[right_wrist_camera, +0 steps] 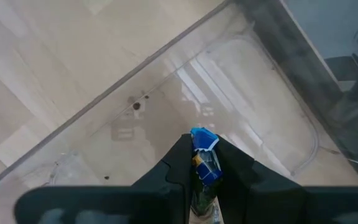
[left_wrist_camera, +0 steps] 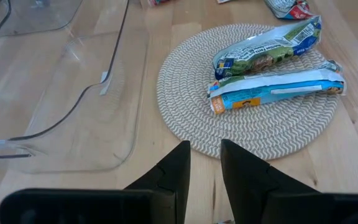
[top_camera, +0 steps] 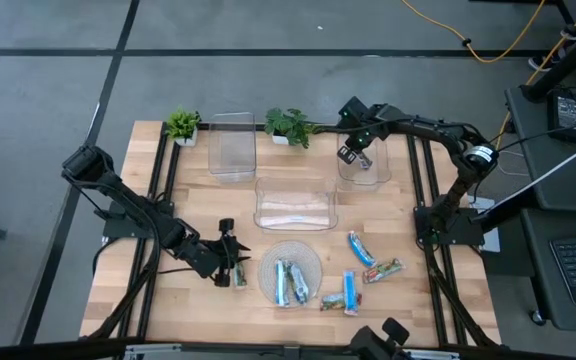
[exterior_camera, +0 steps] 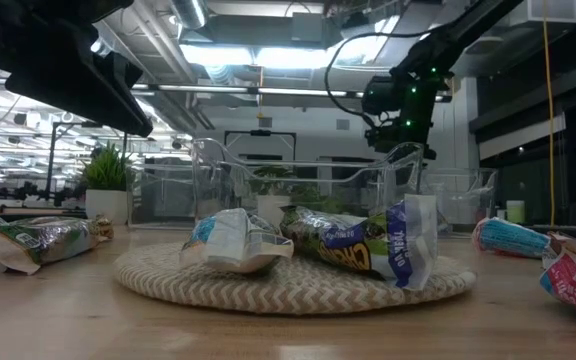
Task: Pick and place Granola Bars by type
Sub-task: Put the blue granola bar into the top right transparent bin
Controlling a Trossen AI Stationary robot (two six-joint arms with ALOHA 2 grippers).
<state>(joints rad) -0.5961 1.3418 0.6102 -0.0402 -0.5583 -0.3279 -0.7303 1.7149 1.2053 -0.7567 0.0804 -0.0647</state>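
Observation:
My right gripper (top_camera: 351, 155) hangs over the far-right clear bin (top_camera: 360, 172), shut on a blue-wrapped granola bar (right_wrist_camera: 202, 155). My left gripper (left_wrist_camera: 204, 146) waits low at the round woven mat's (top_camera: 290, 262) left edge, its fingers a little apart with nothing between them. A green bar (top_camera: 239, 274) lies flat on the table beside it. Two bars, one green (left_wrist_camera: 266, 53) and one blue (left_wrist_camera: 278, 90), lie flat on the mat. Several more bars (top_camera: 360, 248) lie on the table right of the mat. My right gripper pinches the blue bar between its two fingers, and the bar runs along them. The bar's crimped end (right_wrist_camera: 202, 138) sticks out past the fingertips. The fingers point steeply down from above. The bar is lifted clear, above the bin's floor.
A second clear bin (top_camera: 233, 150) stands at the far left and a third (top_camera: 295, 208) in the middle, just beyond the mat. Two small potted plants (top_camera: 182, 125) (top_camera: 290, 125) stand along the far edge. Bare wood shows at the near left.

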